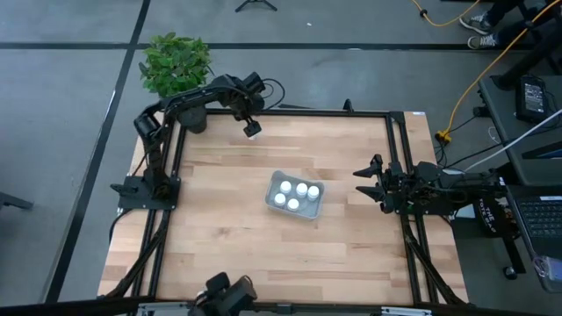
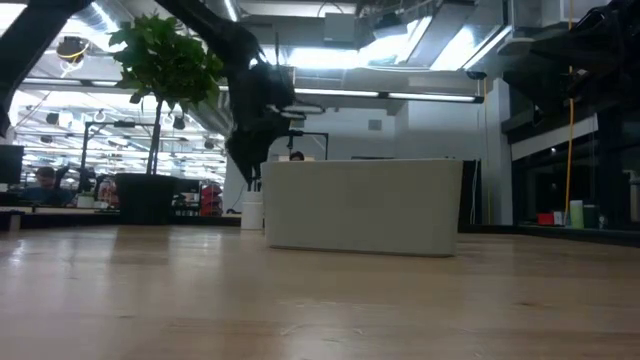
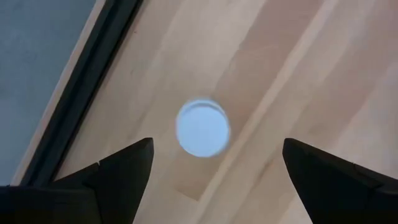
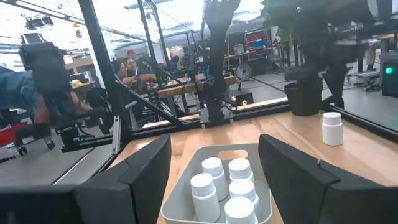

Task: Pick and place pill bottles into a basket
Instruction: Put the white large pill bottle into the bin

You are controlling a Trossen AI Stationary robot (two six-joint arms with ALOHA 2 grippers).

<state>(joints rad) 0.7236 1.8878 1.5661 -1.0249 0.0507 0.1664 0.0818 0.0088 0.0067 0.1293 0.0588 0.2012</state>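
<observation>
High view – step: 5 pill bottles [image 1: 295,197] were seen standing in the basket [image 1: 317,205] at mid-table, and 1 last bottle [image 1: 253,130] was left upright near the far edge, beside the plant pot [image 1: 194,119]; the final pick was judged to be in hand.
High view – left arm: the left gripper [image 1: 251,121] was held directly over the last bottle, the arm folded round from the left rail.
High view – right arm: the right gripper [image 1: 367,183] was parked at the right rail, pointed at the basket, jaws parted and nothing held.
Low view – basket: its wall filled mid-frame; the left gripper [image 2: 252,172] was hung just behind its left end, above the table.
Left wrist view – tool: the fingers [image 3: 121,171] were spread wide, the bottle cap [image 3: 203,127] centred between them and below.
Left wrist view – next move: a straight descent around the bottle, then a closing, was judged necessary.
Right wrist view – placement: the bottles were spread over most of the basket [image 4: 180,193].
</observation>
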